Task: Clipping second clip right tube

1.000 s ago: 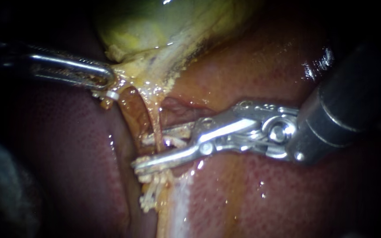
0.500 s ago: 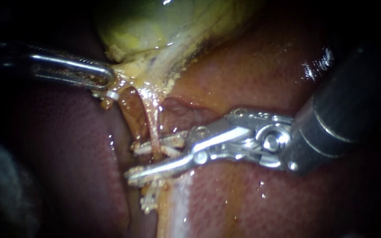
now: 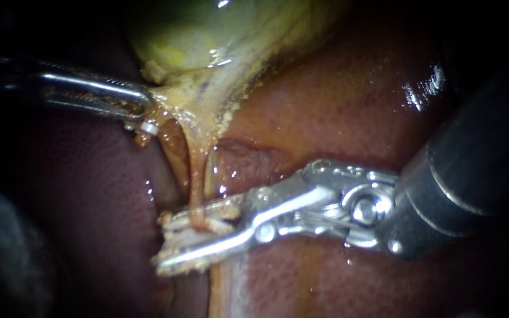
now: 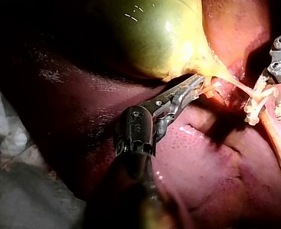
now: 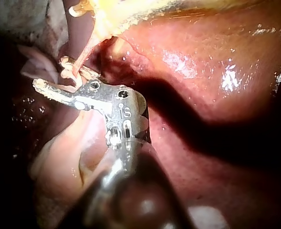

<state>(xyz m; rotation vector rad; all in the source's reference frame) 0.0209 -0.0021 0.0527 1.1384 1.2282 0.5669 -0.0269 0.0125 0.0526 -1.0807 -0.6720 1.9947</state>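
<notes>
Reaching in level, the right instrument (image 3: 165,241) straddles the tube (image 3: 197,182), jaws apart; the left instrument (image 3: 144,106) clamps the gallbladder (image 3: 195,35).

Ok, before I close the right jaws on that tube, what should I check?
1. Tube between the right instrument's jaws: ok, it runs down into the gap.
2. Right jaws open: ok, a gap shows.
3. Jaw tips reach past the tube: ok in the endoscope view.
4. Left instrument gripping the gallbladder neck, tube stretched straight: ok.
5. Clip seated in the jaws: cannot tell; only pale material shows between them.
6. Lower jaw free of the liver: cannot tell; it lies close over it.
</notes>
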